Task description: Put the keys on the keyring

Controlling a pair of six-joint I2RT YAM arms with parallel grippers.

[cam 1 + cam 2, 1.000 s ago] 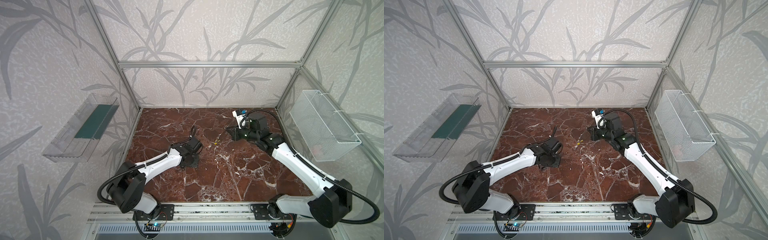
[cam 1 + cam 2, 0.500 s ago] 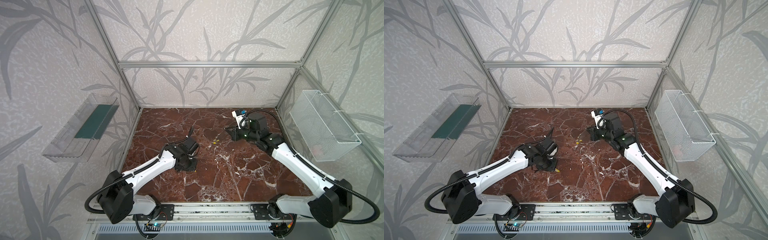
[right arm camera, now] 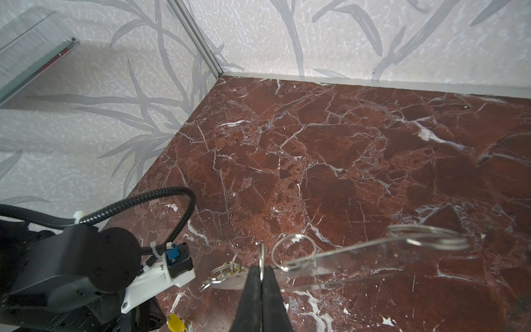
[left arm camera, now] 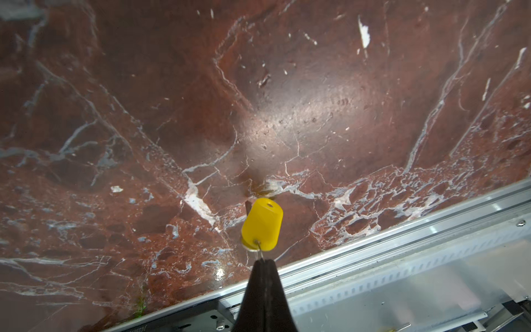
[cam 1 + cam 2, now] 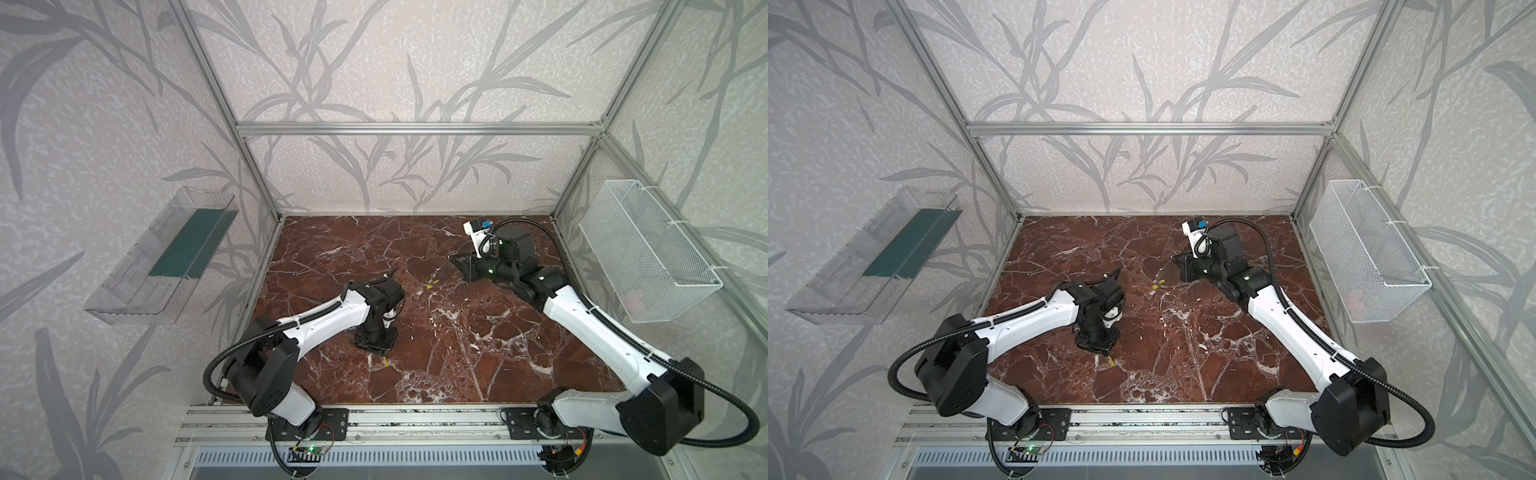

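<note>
At the front of the table (image 5: 457, 332), the left gripper (image 4: 263, 261) is pressed together on the wire loop of one yellow key (image 4: 262, 224). Farther back, the right gripper (image 3: 261, 268) pinches a ring on the keyring (image 3: 344, 263) (plate tilted, clear of the table); further keys (image 5: 429, 284) show just beside it.

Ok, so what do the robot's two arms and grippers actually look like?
Both the left arm and right arm have white shells, black joints and a black ribbed cable looping outside. The left gripper and right gripper are black, tapering to narrow tips. A white bracket with a blue plug sits on the right wrist.
</note>
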